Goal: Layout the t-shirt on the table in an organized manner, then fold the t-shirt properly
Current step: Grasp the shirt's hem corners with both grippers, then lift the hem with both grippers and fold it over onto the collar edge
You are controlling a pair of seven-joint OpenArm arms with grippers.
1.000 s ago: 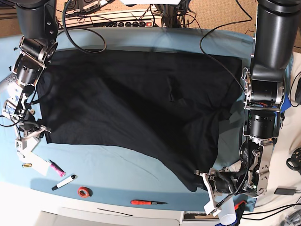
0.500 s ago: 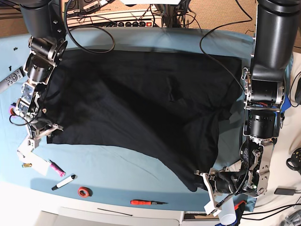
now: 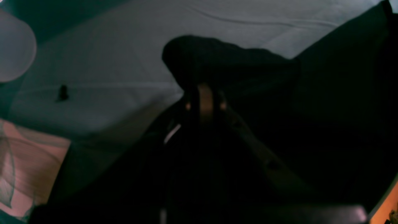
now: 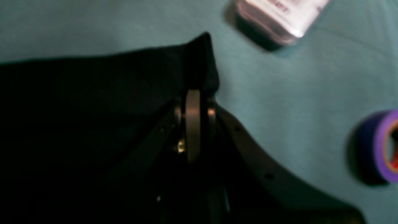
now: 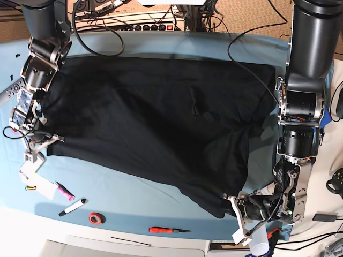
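Observation:
The black t-shirt point(image 5: 161, 118) lies spread over most of the light blue table point(image 5: 134, 184); its print and label are hidden. My right gripper point(image 5: 42, 143) is shut on the shirt's near-left corner, and the right wrist view shows its jaws point(image 4: 193, 93) pinching that black corner point(image 4: 199, 62) just over the cloth. My left gripper point(image 5: 231, 206) is shut on the shirt's near-right corner near the table's front edge. In the left wrist view point(image 3: 203, 93) a fold of black fabric point(image 3: 230, 62) bulges over its tips.
Near the front-left edge lie a white card point(image 5: 40, 184), a pink pen point(image 5: 64, 191), a marker point(image 5: 72, 207), a red tape roll point(image 5: 96, 218) and a red-handled tool point(image 5: 167, 230). A purple tape roll point(image 4: 382, 146) and a white box point(image 4: 279, 15) sit beside the right gripper. Cables point(image 5: 139, 24) run along the back.
My right gripper first swung inward, then moved back out left and slightly away from the front, and closed on the shirt's corner. The left arm has not moved.

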